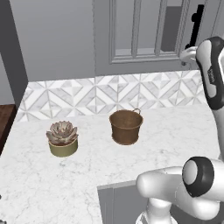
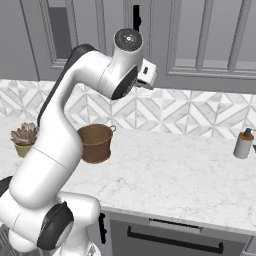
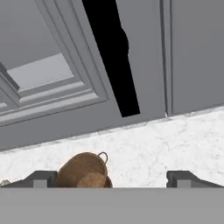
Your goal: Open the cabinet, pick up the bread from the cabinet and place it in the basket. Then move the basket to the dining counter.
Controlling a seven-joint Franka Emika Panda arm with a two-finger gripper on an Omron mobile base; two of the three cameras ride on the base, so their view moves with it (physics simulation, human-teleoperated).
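Reaching high toward the cabinet handle, fingers spread wide, above the basket.

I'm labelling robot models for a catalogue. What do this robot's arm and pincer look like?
The arm is made of glossy white rounded tubular links with dark grey to black bands and round caps at the joints. The wrist ends in a round dark cap with a silver centre, beside a small white boxy block. The pincer has two small dark grey squared fingertips. No cables or readable markings show.
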